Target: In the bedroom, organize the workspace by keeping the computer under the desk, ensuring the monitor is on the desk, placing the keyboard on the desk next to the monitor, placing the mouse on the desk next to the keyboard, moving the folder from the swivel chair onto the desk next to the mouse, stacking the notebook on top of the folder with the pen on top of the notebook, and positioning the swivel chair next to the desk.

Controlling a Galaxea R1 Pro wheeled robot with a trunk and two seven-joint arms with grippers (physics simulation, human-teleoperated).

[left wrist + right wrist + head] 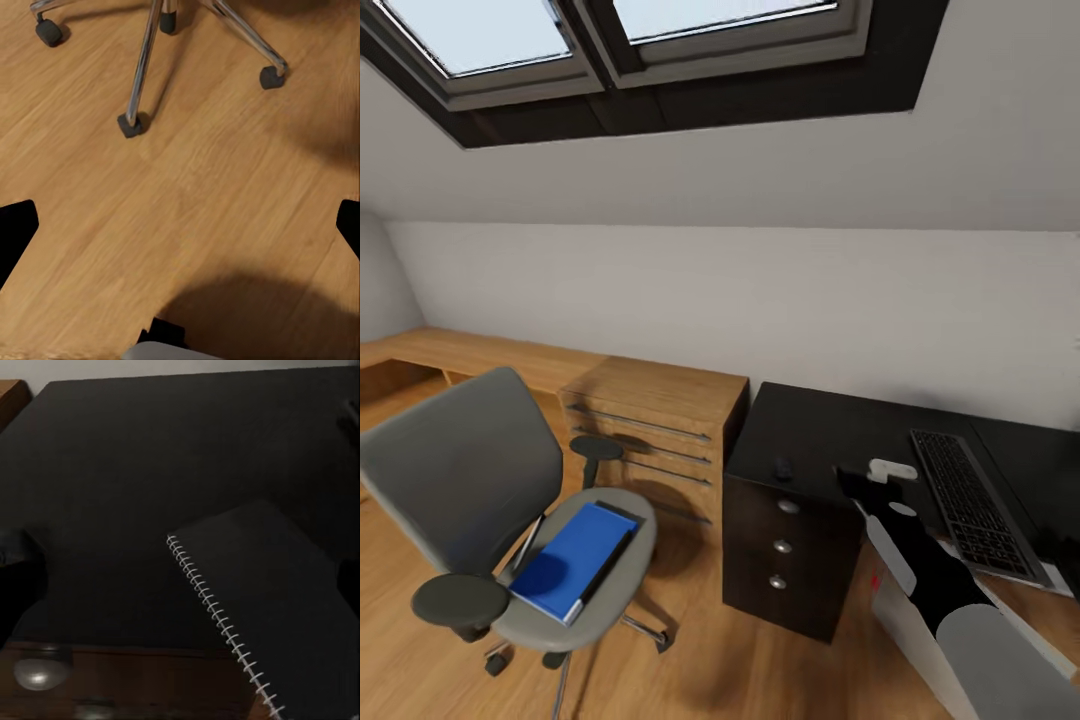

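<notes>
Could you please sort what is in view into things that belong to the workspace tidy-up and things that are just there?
Belonging to the job:
bright blue folder on the grey swivel chair
black-topped desk
slim black-keyed keyboard
small dark mouse
black spiral-bound notebook

Just there:
light-wood dresser
skylight windows
</notes>
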